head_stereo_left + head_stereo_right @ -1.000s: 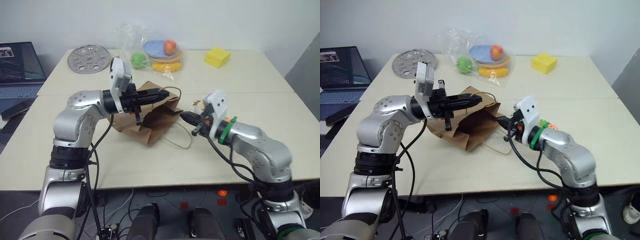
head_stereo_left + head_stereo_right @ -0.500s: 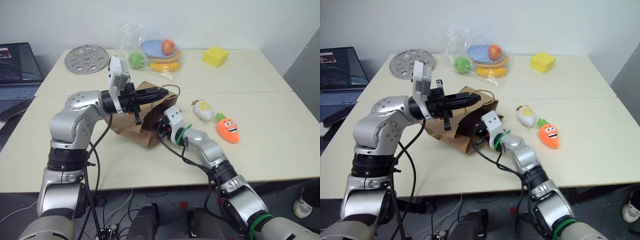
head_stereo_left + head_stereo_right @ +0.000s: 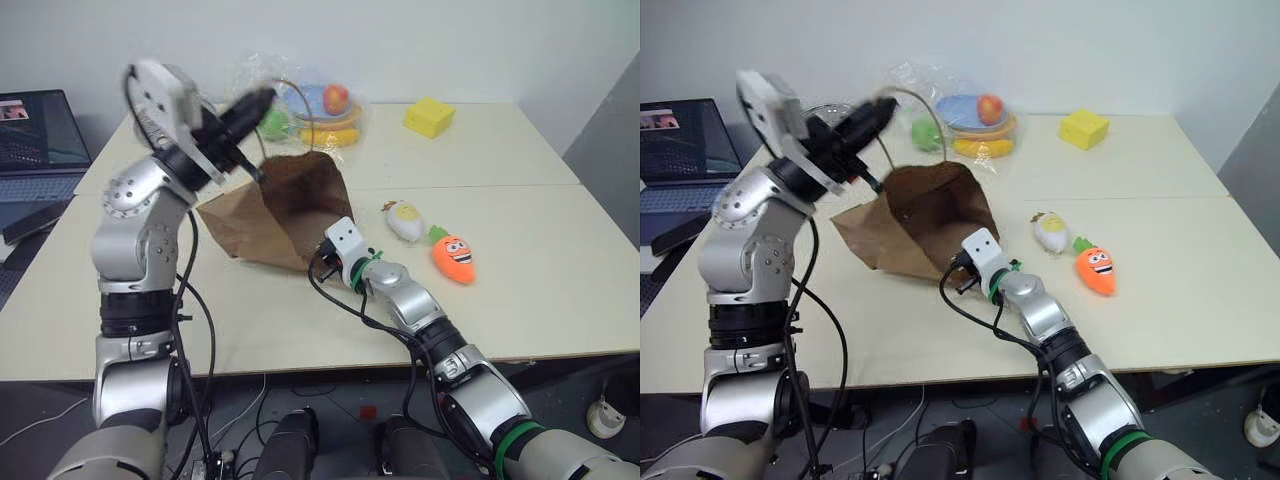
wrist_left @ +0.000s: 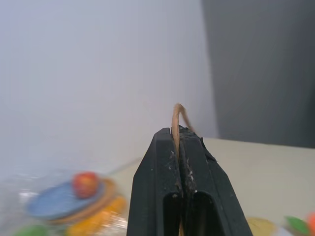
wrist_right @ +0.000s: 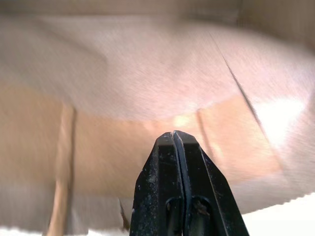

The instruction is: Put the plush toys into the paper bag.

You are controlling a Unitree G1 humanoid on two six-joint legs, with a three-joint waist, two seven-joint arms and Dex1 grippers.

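Note:
The brown paper bag (image 3: 262, 215) lies on the table with its mouth held open toward the toys. My left gripper (image 3: 260, 98) is raised above it, shut on a twisted loop handle (image 4: 175, 114) and pulling the upper rim up. At the lower edge of the mouth sits my right gripper (image 5: 173, 134), shut, with nothing visible between its fingers and the bag's inner paper (image 5: 147, 88) right in front of it. Two plush toys lie on the table to the right of the bag: a white egg-shaped one (image 3: 405, 222) and an orange carrot (image 3: 453, 258).
At the back of the table are a clear plastic bag of fruit and plates (image 3: 325, 105) and a yellow block (image 3: 430, 115). A laptop (image 3: 35, 125) stands on the far left. The table's front edge (image 3: 300, 365) runs close below my right arm.
My left gripper has swung up and back with the handle, lifting the bag's rim and opening its mouth wide. My right gripper came left from beside the toys to the bag's mouth.

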